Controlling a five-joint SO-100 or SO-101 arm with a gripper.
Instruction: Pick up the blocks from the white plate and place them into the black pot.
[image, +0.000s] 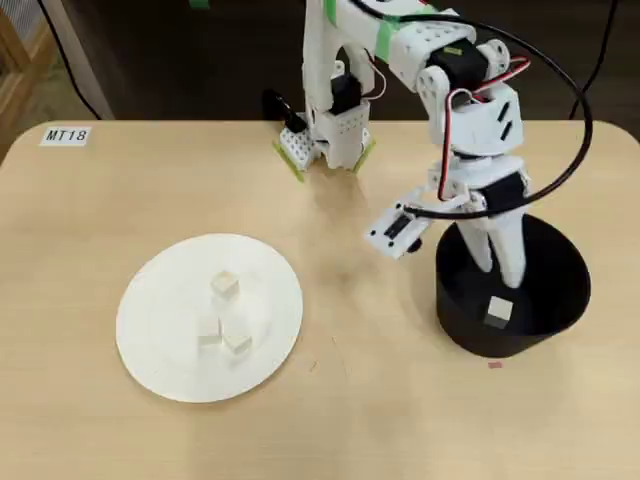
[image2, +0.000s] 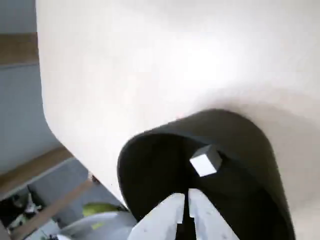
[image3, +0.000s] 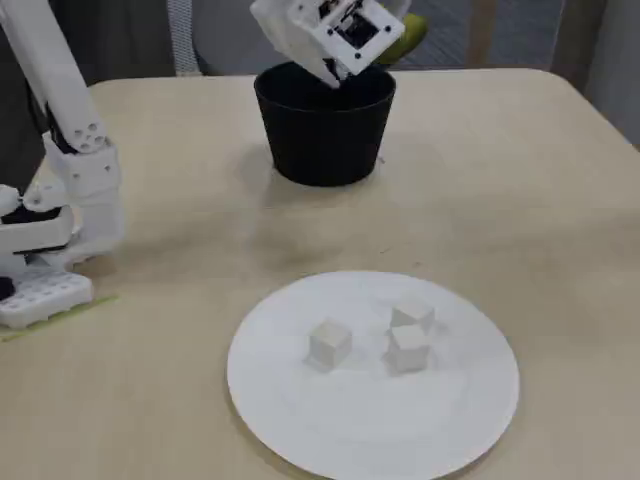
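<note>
Three pale blocks lie close together on the white plate (image: 165, 310) (image3: 350, 425): block (image: 225, 285), block (image: 209, 331) and block (image: 237, 343), also seen in the fixed view as block (image3: 329, 343), block (image3: 412, 316) and block (image3: 407, 349). One more block (image: 498, 312) (image2: 205, 161) rests inside the black pot (image: 572, 290) (image2: 150, 165) (image3: 320, 135). My gripper (image: 505, 278) (image2: 186, 196) (image3: 335, 78) hangs over the pot's opening, pointing down into it. Its fingers are pressed nearly together and hold nothing. The block in the pot lies just beyond the tips.
The arm's base (image: 330, 135) (image3: 60, 200) stands at the table's back edge in the overhead view. A label reading MT18 (image: 66, 135) is stuck near the back left corner. Bare table separates plate and pot.
</note>
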